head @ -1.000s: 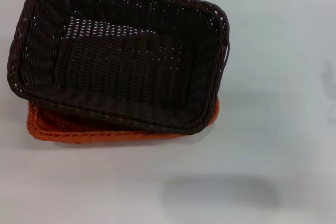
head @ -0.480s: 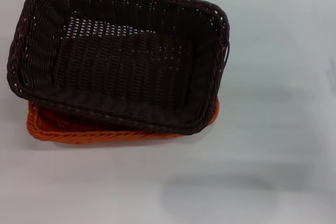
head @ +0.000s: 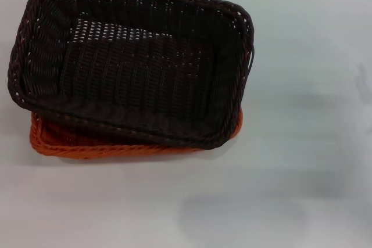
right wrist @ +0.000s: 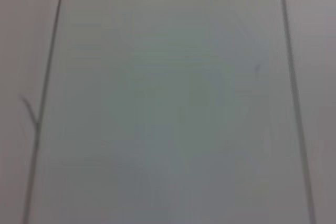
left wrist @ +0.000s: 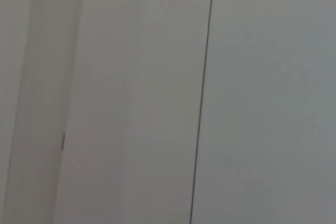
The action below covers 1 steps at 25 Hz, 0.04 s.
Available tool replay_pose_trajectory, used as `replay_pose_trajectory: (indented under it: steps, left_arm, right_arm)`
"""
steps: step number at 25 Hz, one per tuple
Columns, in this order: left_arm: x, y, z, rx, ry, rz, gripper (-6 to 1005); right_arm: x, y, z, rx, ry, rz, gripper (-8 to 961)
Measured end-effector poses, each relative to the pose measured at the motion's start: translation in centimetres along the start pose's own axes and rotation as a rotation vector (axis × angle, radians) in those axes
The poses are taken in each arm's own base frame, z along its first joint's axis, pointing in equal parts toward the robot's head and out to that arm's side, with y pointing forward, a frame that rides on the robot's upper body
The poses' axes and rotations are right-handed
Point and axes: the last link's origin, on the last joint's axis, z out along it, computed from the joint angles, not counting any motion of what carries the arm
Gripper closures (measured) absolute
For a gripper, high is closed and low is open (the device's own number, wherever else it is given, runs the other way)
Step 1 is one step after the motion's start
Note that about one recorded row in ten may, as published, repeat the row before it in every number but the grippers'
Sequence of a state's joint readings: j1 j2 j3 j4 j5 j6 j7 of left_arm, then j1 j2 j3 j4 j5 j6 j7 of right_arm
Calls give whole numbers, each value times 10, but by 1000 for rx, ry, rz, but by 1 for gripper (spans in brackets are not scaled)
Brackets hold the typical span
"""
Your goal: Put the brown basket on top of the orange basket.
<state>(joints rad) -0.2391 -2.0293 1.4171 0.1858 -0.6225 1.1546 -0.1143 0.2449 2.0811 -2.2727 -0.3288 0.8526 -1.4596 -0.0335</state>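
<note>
Head view: the brown basket [head: 132, 59] fills the upper left of the frame, its far rim running up to the top edge. It sits on top of the orange basket [head: 133, 149], turned at a slight angle to it, so its long sides slope down toward the right while the orange rim below runs nearly level. Only a strip of the orange basket shows: the near braided rim along the lower left, a bit of the left corner, and a short piece at the right corner under the brown rim. The brown basket is open side up, its woven floor and flared walls visible, with light showing through gaps in the weave at the left wall and far wall. Both rest on a white table [head: 302, 143] that takes up the right and bottom of the frame. A pale wall with a dark vertical seam runs along the top edge. Neither arm nor gripper appears in this view.

Left wrist view: only a pale flat surface [left wrist: 262, 103] with a thin dark line running from top to bottom right of centre, and a softer shaded band at the left. No fingers show, so the left gripper's jaw state cannot be told.

Right wrist view: a pale panel [right wrist: 168, 103] bordered by two thin dark lines, one near each side of the frame. No fingers show here either; the right gripper's jaw state cannot be told. Neither basket shows in the wrist views.
</note>
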Motion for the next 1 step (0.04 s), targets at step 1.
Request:
replay_pose_trajectory:
  steps: [1]
  left_arm:
    - [0,0,0,1,1,0,333]
  right_arm:
    - [1,0,2,-8,7,17,273]
